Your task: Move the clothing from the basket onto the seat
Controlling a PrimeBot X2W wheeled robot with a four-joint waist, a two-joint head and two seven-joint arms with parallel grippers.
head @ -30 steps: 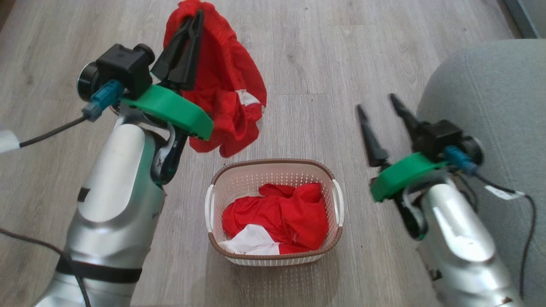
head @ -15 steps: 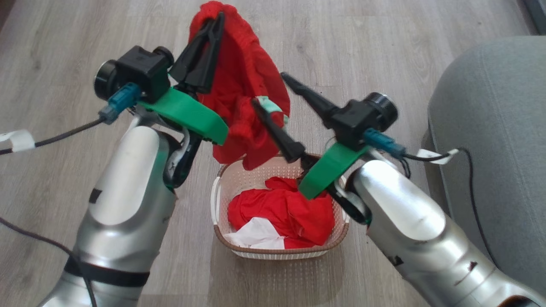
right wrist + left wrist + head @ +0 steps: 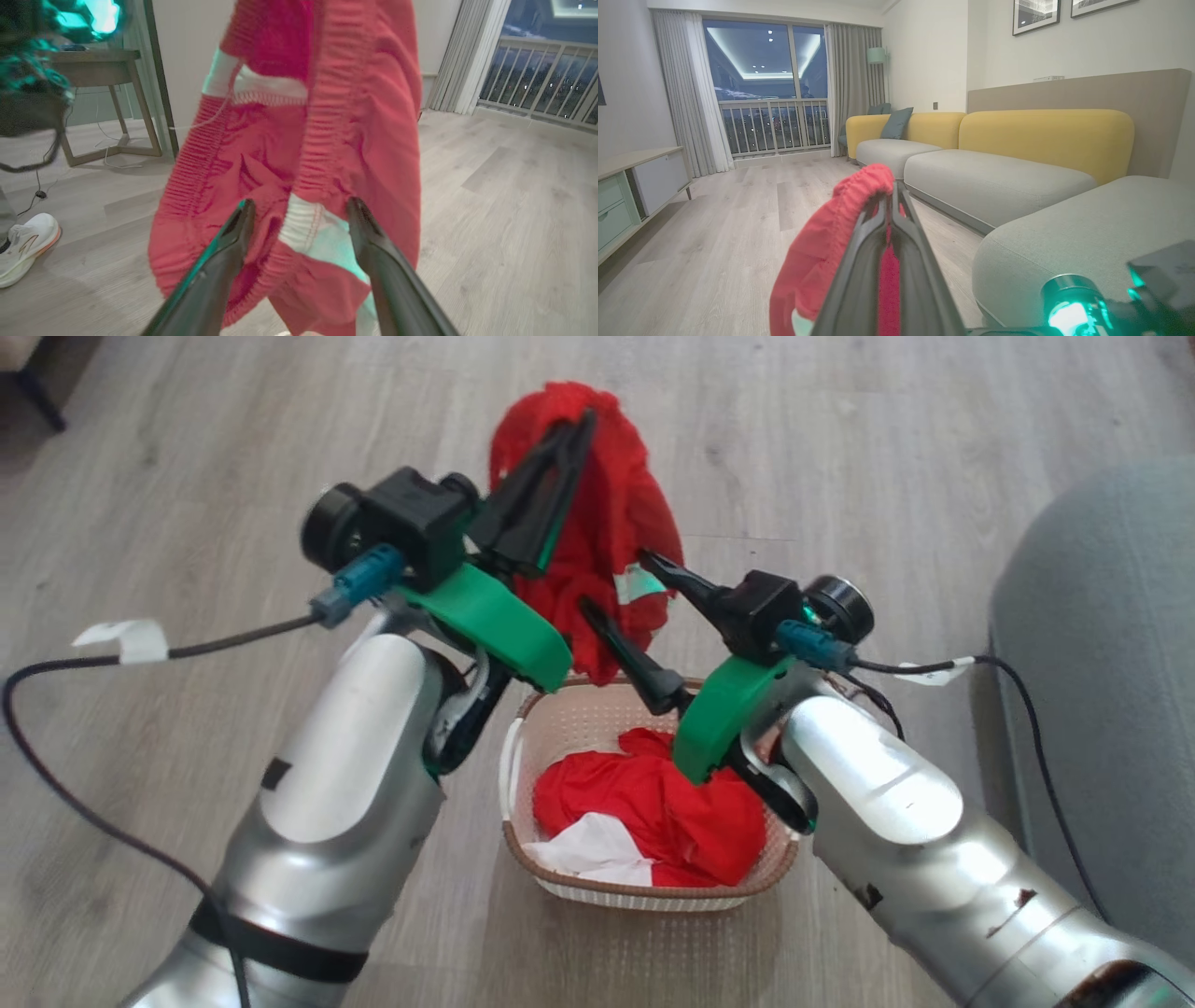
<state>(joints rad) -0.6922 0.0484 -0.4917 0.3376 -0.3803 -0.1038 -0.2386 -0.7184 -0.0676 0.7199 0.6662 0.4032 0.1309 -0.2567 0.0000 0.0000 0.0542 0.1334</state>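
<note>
My left gripper (image 3: 584,418) is shut on the top of a red garment (image 3: 611,513) with white trim, which hangs above the far rim of the cream basket (image 3: 512,775). In the left wrist view the shut gripper (image 3: 894,187) pinches the red cloth (image 3: 822,261). My right gripper (image 3: 614,582) stands open, its fingers either side of the garment's lower hem. In the right wrist view that gripper (image 3: 299,205) straddles the hanging garment (image 3: 336,116). More red and white clothing (image 3: 672,812) lies crumpled in the basket. The grey seat (image 3: 1102,644) is to the right.
The floor is pale wood (image 3: 187,476). Cables trail from both wrists. The left wrist view has a grey seat cushion (image 3: 1087,233), a yellow-backed sofa (image 3: 1045,135) and a low cabinet (image 3: 640,182). A person's white shoe (image 3: 23,247) and a table (image 3: 93,60) show in the right wrist view.
My right arm swung left from beside the seat to the hanging garment, still open. The left gripper kept hold of the garment. The camera shifted, so the basket sits further right.
</note>
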